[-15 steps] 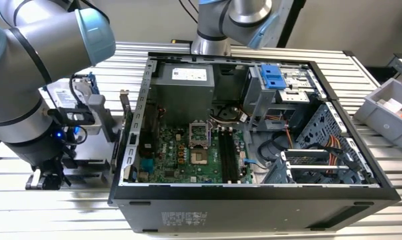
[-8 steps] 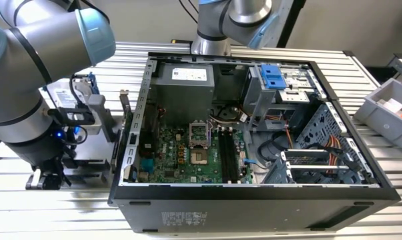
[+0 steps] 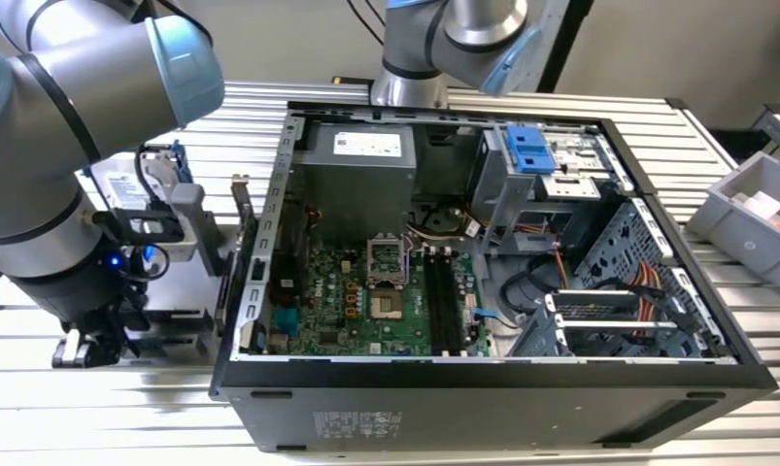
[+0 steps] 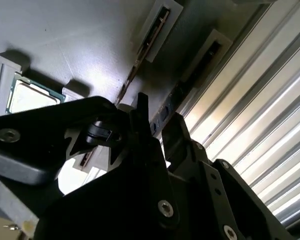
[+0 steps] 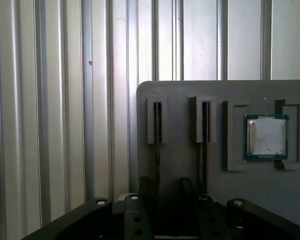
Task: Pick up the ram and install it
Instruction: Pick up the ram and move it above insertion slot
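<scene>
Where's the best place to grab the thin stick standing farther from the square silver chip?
Likely pinch the ram across its flat faces at mid-length, coming from above: it stands on edge, slotted into the grey tray, top edge free.
</scene>
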You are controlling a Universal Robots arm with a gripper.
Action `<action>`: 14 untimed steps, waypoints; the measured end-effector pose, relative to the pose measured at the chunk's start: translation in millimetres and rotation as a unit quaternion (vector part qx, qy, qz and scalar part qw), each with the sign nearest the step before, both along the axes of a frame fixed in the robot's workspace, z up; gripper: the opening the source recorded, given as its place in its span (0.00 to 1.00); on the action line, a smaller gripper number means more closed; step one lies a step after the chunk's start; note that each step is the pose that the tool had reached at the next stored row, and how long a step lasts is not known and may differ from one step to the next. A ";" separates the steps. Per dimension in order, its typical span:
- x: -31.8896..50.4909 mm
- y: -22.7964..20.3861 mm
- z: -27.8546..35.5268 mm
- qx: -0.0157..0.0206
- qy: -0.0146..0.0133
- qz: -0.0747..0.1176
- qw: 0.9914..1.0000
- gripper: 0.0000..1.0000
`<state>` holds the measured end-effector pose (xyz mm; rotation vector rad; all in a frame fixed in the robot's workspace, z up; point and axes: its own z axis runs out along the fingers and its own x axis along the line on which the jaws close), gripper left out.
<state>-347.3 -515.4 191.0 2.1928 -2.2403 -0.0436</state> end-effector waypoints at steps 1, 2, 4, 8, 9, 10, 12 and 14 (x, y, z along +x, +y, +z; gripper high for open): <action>0.0 0.0 -0.1 0.000 0.000 0.000 1.000 1.00; 0.0 0.0 0.0 0.000 0.000 0.000 1.000 1.00; 0.0 0.0 0.0 0.000 0.000 0.000 1.000 1.00; 0.0 -0.5 -0.1 0.001 0.000 0.000 1.000 1.00; 0.0 -0.6 -0.1 0.001 0.000 0.000 1.000 1.00; 0.0 -0.6 -0.1 0.001 0.000 0.000 1.000 1.00; 0.0 -0.6 -0.1 0.001 0.000 0.000 1.000 1.00; 0.0 -0.7 -0.2 0.001 0.000 0.000 1.000 1.00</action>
